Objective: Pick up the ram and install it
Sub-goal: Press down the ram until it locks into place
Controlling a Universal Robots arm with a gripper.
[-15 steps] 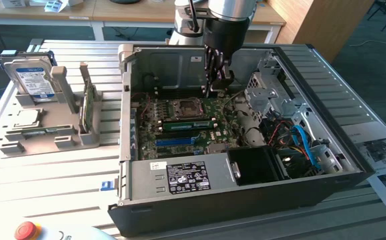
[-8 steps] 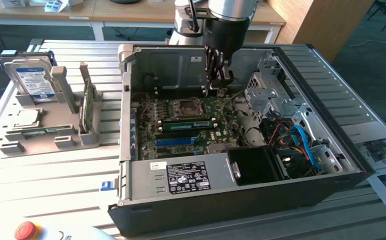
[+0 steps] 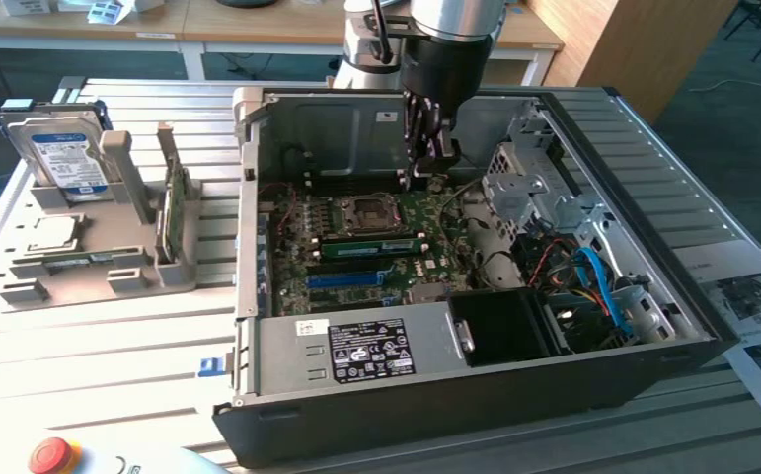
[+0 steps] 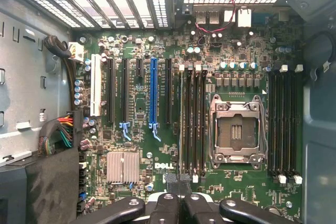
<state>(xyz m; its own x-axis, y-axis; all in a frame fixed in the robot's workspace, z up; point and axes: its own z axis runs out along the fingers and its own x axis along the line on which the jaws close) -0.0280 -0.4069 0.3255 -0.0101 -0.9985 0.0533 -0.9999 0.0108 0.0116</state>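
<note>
Inside the open computer case [image 3: 512,415], the ram [image 3: 373,246] sat on edge in a slot just beside the empty processor socket [image 3: 361,211]. Near it the gripper [image 3: 430,176] hung with jaws closed together, apparently on nothing, its fingertips hard to make out against dark metal.

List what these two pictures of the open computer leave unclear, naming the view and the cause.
Exterior view: whether the ram on the board is latched; its ends are too small.
Exterior view: print on the hard drive label; too small.
Exterior view: the red button; cut off by the edge.
Wrist view: board under the tool; covered by it.
</note>
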